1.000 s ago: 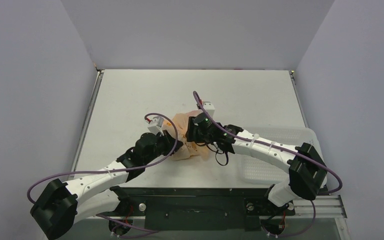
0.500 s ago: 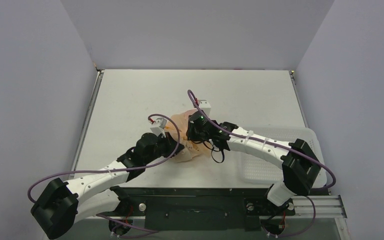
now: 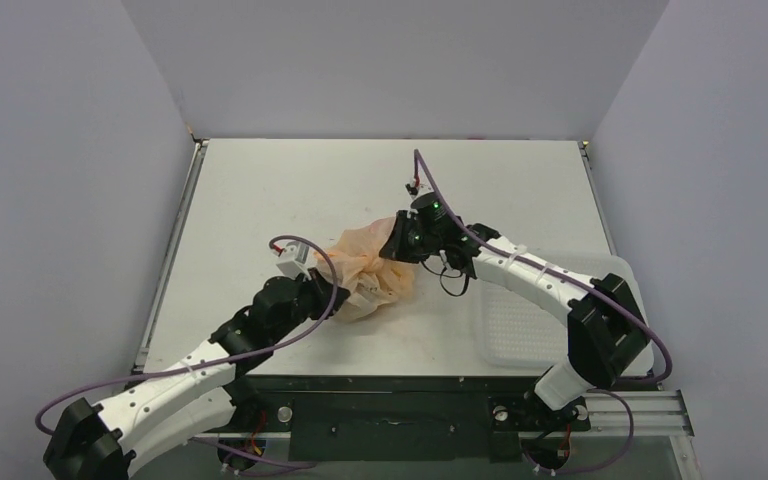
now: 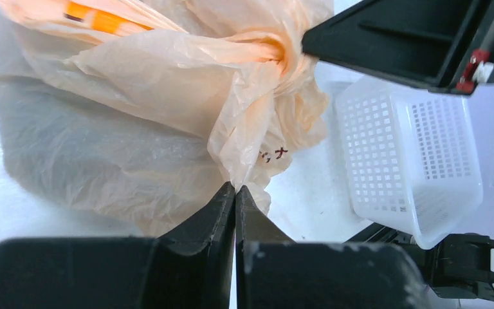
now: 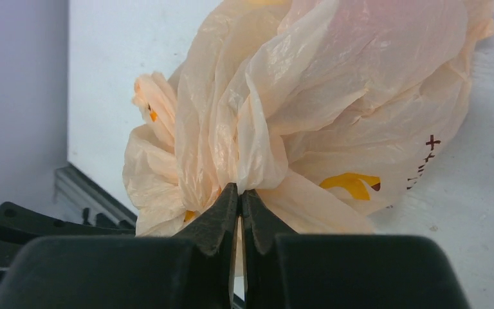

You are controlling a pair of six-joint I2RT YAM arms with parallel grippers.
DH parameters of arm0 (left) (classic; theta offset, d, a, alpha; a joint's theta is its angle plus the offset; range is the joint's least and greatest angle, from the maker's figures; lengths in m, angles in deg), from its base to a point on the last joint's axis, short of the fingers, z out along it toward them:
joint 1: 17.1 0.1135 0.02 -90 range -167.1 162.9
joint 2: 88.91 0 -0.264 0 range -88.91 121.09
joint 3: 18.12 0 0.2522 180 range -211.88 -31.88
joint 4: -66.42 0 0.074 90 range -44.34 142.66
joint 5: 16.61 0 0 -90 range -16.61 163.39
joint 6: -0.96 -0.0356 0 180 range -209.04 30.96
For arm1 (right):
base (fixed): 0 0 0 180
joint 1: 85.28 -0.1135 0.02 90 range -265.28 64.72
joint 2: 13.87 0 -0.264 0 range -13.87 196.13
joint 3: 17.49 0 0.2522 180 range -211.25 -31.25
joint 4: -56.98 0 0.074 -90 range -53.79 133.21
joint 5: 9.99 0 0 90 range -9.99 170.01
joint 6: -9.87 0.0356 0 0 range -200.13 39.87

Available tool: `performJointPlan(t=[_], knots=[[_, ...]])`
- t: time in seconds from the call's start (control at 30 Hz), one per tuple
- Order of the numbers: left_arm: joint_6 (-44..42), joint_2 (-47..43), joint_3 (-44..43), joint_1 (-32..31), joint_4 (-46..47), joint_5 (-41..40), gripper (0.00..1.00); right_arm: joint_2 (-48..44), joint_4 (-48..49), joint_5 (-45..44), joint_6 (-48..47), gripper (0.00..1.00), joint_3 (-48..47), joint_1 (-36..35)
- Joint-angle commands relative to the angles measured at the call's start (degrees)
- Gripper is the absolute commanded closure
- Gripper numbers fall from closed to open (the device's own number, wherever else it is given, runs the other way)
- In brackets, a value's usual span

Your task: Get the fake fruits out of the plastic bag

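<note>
L gripper point(image 4: 235, 191) + R gripper point(image 5: 240, 192) both pinching plastic bag point(image 3: 368, 268) folds, bulk ahead of tips. No fruit seen outside; emptying all left.

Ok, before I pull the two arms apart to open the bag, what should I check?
1. Left gripper gripping the plastic bag: ok, jaws shut on a fold of film.
2. Right gripper gripping the bag: ok, shut on a bunched fold.
3. Bag mouth located: cannot tell, the film is crumpled in every view.
4. Fake fruits out: not ok, none shows on the table.
5. White tray apart from the bag: ok, it stands off to the right.
</note>
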Motion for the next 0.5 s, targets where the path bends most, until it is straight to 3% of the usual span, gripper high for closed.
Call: performJointPlan(t=[0.0,0.1,0.3,0.47], knots=[[1.18,-7.56,2.84,0.11,-5.81,-3.11,1.0,-3.38,9.25,13.81,2.48,1.0,2.38,5.79],[-0.25,-11.99,2.52,0.19,-9.42,-2.05,1.0,-2.53,11.2,19.42,3.4,1.0,3.24,9.07],[-0.74,-14.57,0.32,0.41,-17.12,-2.18,1.0,-4.49,13.1,21.23,3.33,1.0,5.32,12.53],[-3.67,-11.67,-8.85,1.2,-22.12,-0.11,1.0,-4.75,10.39,21.66,1.71,1.0,4.97,11.74]])
